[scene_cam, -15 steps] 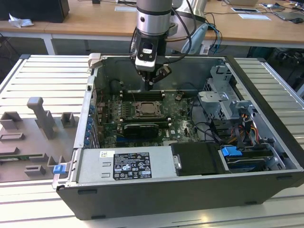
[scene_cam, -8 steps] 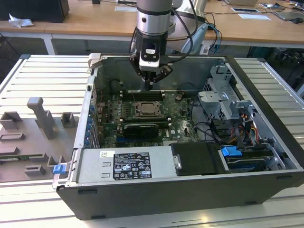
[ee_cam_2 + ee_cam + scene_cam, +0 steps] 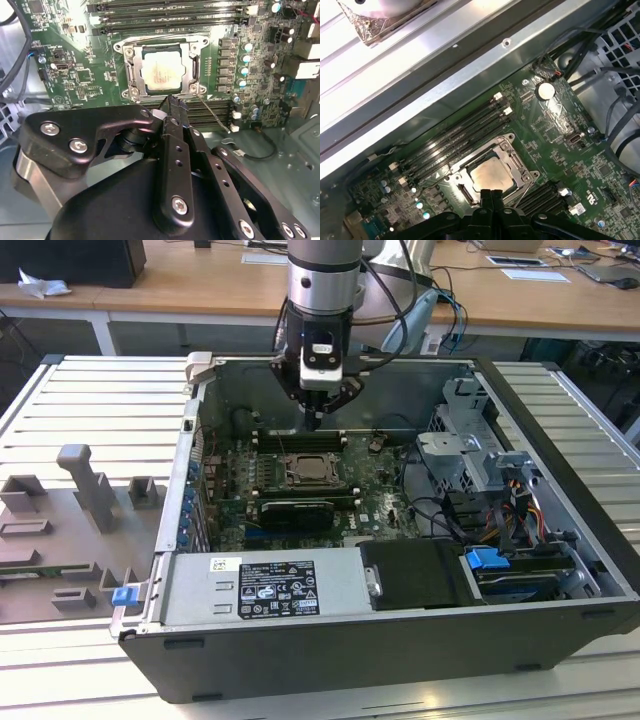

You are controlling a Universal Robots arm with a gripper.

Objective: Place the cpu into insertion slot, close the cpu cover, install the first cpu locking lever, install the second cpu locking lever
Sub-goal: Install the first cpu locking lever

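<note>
The cpu (image 3: 161, 71) (image 3: 491, 175) lies flat in the insertion slot (image 3: 305, 472) on the green board. The silvery cpu cover (image 3: 134, 70) (image 3: 512, 156) is folded down around it, its window framing the chip's pale face. One thin wire locking lever (image 3: 214, 114) sticks out at an angle from the socket's corner over the memory slots. Another lever (image 3: 160, 38) runs along the socket's opposite edge. My gripper (image 3: 313, 418) (image 3: 172, 106) (image 3: 491, 196) hovers just above the socket's edge, fingers shut together with nothing between them.
The board sits inside an open black computer case (image 3: 560, 440) on a slatted table. Long memory slots (image 3: 170, 12) flank the socket. A power supply (image 3: 265, 585), drive cage (image 3: 470, 455) and loose cables (image 3: 440, 510) crowd the case. A grey fixture (image 3: 85, 480) stands on the exterior view's left.
</note>
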